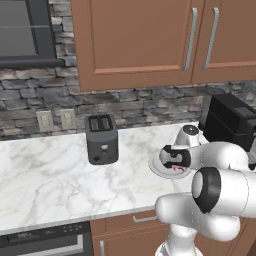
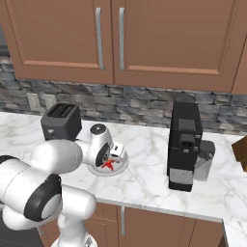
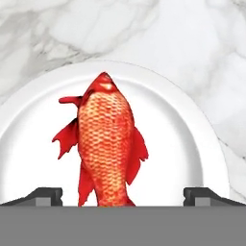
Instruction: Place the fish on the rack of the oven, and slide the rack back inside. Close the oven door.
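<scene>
You have the gripper (image 3: pixel 123 194) poised right over the fish (image 3: pixel 108 144), with its jaws spread wide and nothing between them yet. In the hand view one dark fingertip (image 3: pixel 43 196) sits to each side of the fish's tail end, both clear of it. The fish lies flat on the white plate (image 3: pixel 192 139), roughly in the plate's middle, its body running lengthwise away from the fingertips.

From the left base view you see the plate (image 1: pixel 156 167) on the marble counter (image 1: pixel 50 175), just to the right of the dark toaster (image 1: pixel 102 139), with the hand bent down above it and a sliver of red fish (image 1: pixel 177 169) showing under the hand. From the right base view the fish (image 2: pixel 108 164) shows red on the plate (image 2: pixel 120 169), between the toaster (image 2: pixel 61 121) and the black coffee machine (image 2: pixel 185 144). Brown cabinets (image 2: pixel 159 38) hang above the stone backsplash.
</scene>
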You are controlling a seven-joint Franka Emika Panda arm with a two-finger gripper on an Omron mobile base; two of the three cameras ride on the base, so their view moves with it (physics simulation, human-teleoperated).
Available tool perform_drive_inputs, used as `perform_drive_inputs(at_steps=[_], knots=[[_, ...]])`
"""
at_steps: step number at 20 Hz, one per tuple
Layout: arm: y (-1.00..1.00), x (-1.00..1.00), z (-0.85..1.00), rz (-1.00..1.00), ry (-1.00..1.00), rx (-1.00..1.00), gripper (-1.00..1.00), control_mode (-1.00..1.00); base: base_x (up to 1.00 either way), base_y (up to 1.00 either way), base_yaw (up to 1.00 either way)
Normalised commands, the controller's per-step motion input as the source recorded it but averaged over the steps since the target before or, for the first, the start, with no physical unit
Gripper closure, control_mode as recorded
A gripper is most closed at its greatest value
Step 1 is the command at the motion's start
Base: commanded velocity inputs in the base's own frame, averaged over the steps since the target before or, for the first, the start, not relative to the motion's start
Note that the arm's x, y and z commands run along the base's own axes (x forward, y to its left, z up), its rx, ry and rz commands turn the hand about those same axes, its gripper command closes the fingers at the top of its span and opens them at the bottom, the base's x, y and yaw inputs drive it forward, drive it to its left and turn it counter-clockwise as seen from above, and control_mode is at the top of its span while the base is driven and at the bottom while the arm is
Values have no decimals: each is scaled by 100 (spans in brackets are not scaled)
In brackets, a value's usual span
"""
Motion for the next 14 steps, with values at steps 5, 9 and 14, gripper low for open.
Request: perform_drive_inputs(at_steps=[5, 9, 14], knots=[[0, 19, -32, 0, 0, 0, -100, -100, 0, 0, 0], [1, 23, -36, 0, 0, 0, -100, -100, 0, 0, 0], [2, 18, -35, 0, 0, 0, 100, -100, 0, 0, 0]])
